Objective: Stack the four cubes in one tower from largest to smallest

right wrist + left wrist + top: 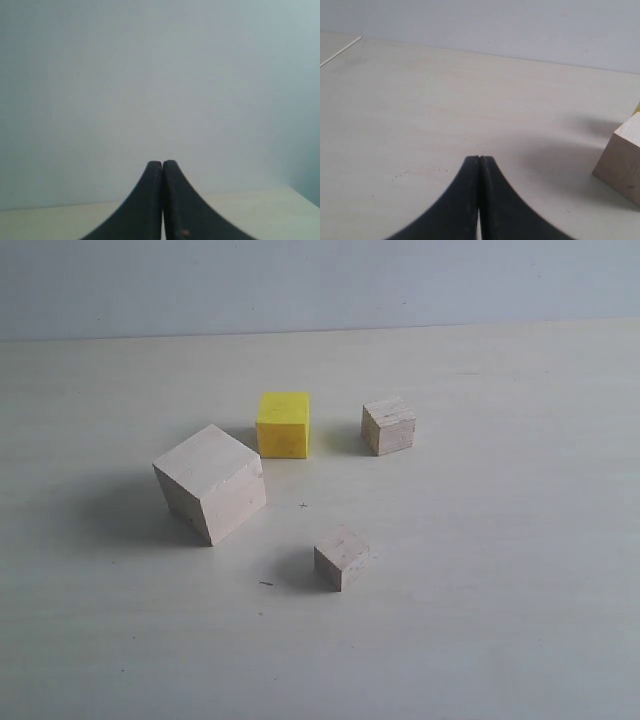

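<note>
Left jaws first: pressed together, black tips touching with just a hairline seam between them, nothing pinched. Their lower part is cut off by the frame edge. They sit well above the bare worktop point(420, 110). Off to one side the large pale wooden cube point(622, 165) is only partly in shot, sliced by the picture edge, and behind it there's a tiny yellow sliver that I take for the yellow cube point(637, 109), though it's barely there.

Right jaws: same deal, closed tight on nothing and also cropped at the base. That camera mostly gets the pale wall point(160, 75) plus a thin strip of worktop.

The exterior view has the count: four cubes, all sitting separately on the worktop, none stacked. One large pale one on the left, turned corner-on. One yellow just behind it to the right; can't tell if those two touch. Two small wooden cubes: the far small cube point(388, 425) right of the yellow, clearly apart, and the near small cube point(342, 558) out front by itself. A couple of dark specks on the worktop are too tiny to identify.
</note>
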`<action>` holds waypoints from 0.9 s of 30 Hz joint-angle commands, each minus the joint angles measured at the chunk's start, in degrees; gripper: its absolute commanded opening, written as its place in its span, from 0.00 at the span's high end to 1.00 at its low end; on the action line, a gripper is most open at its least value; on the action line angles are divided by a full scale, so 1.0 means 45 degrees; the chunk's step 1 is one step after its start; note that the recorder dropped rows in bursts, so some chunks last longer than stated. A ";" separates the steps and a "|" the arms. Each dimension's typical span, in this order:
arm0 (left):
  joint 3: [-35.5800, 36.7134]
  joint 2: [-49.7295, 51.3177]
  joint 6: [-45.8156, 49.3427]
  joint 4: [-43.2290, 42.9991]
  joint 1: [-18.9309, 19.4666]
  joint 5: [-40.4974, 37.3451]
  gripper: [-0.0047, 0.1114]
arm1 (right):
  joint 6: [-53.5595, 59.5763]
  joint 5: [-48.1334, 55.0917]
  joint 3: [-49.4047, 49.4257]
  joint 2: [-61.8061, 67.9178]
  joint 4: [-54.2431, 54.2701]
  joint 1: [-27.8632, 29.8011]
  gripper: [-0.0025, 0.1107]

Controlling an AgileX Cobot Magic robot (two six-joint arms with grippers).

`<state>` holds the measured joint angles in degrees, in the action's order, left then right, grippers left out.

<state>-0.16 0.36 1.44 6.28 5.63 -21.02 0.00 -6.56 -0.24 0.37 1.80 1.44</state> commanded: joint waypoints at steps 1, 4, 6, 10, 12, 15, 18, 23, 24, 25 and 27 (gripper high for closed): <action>0.0037 -0.0081 -0.0033 -0.0031 -0.0052 0.0159 0.96 | 0.0000 -0.1198 0.0052 -0.0081 -0.0092 0.0046 0.98; 0.0037 -0.0081 -0.0033 -0.0031 -0.0052 0.0928 0.96 | -0.0100 -0.1507 0.0052 -0.0081 -0.0066 0.0046 0.98; 0.0037 -0.0081 -0.0033 -0.0001 -0.0052 0.3203 0.96 | -0.0834 -0.2199 0.0052 -0.0081 -0.0066 0.0046 0.98; 0.0037 -0.0081 -0.0033 -0.0001 -0.0052 0.6922 0.96 | -0.1679 -0.2728 -0.0235 -0.0081 -0.0066 0.0046 0.98; 0.0037 -0.0081 -0.0033 -0.0001 -0.0052 0.7193 0.96 | -0.1710 -0.2573 -0.0788 -0.0081 -0.0094 0.0046 0.98; 0.0037 -0.0081 0.0195 -0.0001 -0.0028 0.8051 0.96 | -0.1710 -0.1973 -0.1449 -0.0081 -0.0094 0.0046 0.98; 0.0037 -0.0081 -0.1270 0.0020 -0.0028 0.8836 0.96 | -0.1710 -0.1266 -0.2171 0.0090 -0.0094 0.0046 0.98; -0.1200 0.0213 -0.2247 0.0020 -0.0028 0.6659 0.96 | -0.2064 -0.1240 -0.3613 0.1057 -0.0094 -0.0201 0.98; -0.1542 0.0447 -0.2347 0.0020 -0.0028 0.6371 0.96 | -0.2064 -0.1240 -0.3920 0.1294 -0.0094 -0.0403 0.98; -0.2011 0.0801 -0.2371 0.0020 -0.0028 0.6138 0.96 | -0.2064 -0.1210 -0.4163 0.1569 -0.0094 -0.0585 0.98; -0.3082 0.1663 -0.2371 0.0020 -0.0028 0.5727 0.96 | -0.2064 -0.0990 -0.4765 0.2348 -0.0094 -0.1085 0.98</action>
<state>-8.90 3.90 -8.33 6.39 5.63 7.60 -9.10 -12.71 -18.58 7.30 1.80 -1.14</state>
